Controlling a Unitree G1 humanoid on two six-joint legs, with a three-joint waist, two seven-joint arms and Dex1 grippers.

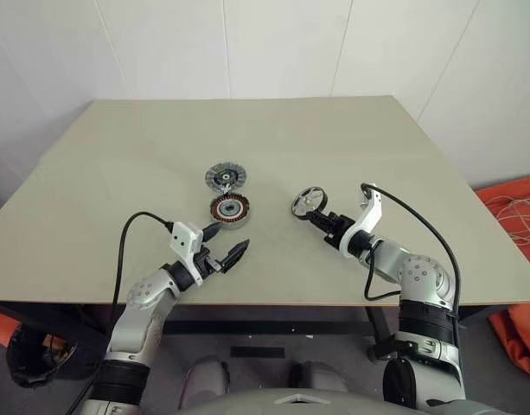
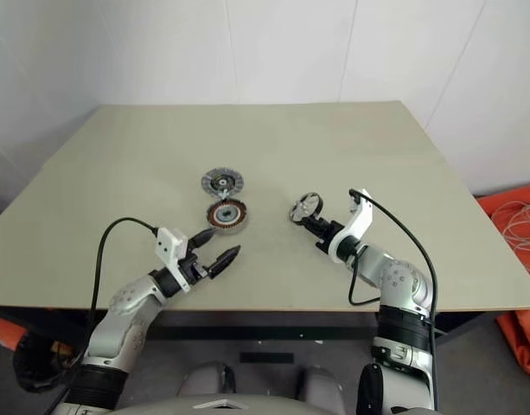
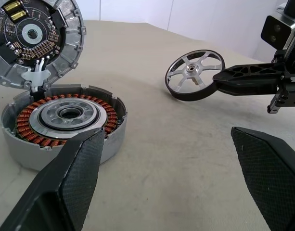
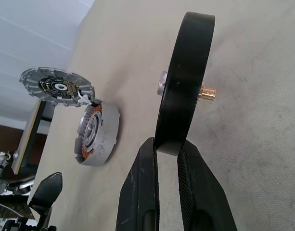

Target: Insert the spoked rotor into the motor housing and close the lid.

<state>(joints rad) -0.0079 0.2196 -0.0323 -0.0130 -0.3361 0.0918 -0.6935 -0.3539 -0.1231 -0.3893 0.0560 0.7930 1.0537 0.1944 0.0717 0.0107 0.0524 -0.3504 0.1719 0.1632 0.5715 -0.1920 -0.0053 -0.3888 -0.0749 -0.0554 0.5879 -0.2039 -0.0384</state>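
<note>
Beige table [image 1: 118,164] on a dark frame, white panelled wall [image 1: 273,43], orange cloth [image 1: 517,259] on grey floor

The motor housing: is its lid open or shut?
Open. The motor housing shows its copper windings uncovered, and the lid is swung back behind it.

My table [image 1: 118,173], beige top, housing [image 1: 230,210] resting near its middle, hinged lid [image 1: 224,178] open just behind it, rotor [image 1: 308,203] held in my right gripper to the right
</note>
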